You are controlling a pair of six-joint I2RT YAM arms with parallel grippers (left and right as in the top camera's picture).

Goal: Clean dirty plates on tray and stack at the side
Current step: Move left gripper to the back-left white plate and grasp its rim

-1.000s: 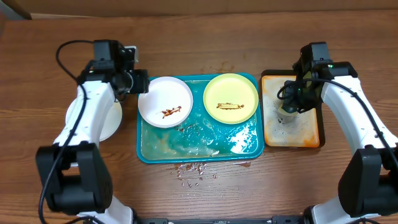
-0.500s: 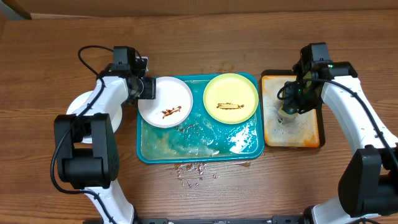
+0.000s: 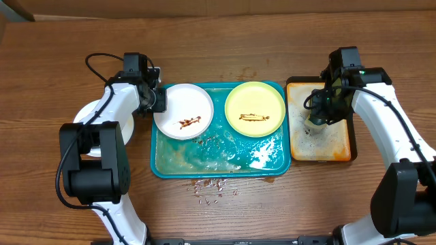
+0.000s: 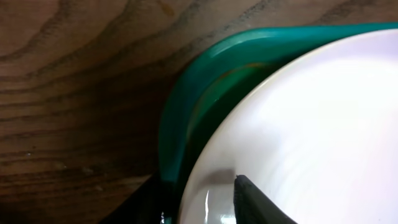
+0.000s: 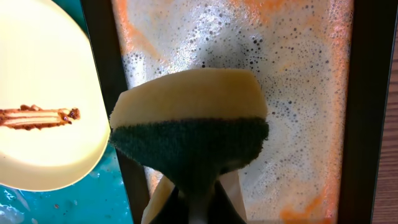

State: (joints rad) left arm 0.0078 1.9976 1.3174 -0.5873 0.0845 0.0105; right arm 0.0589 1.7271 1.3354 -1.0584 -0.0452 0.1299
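We record a large teal-blue rectangular plastic tray point(image 3: 154, 155) with a raised rim, set mid-way along the brown wooden table point(image 3: 218, 41), its floor wet with soapy foam. 2 small round plates lie in its far half. The white plate point(image 3: 182, 109) sits at the left with a brown smear in its middle. The pale yellow-green plate point(image 3: 255, 102) sits at the right with a dark brown streak; the 2 are near each other but apart. A 3rd white plate point(image 3: 79, 116) lies on the wood left of the tray, largely covered by the left arm. The left gripper point(image 3: 158, 101) stands at the left rim of the white plate. The left wrist view shows 1 dark finger point(image 4: 252, 202) over the plate's inner face and the other outside the rim. The jaws are narrowly parted astride that rim, and we cannot tell whether they press it. The right gripper point(image 5: 196, 199) hangs over a smaller orange rectangular tray with a black rim point(image 3: 340, 146), just right of the teal one and coated in foam. Its jaws are clamped on a yellow sponge with a dark green scouring face point(image 5: 189, 118). Brown crumbs point(image 3: 211, 184) lie on the wood just in front of the tray.
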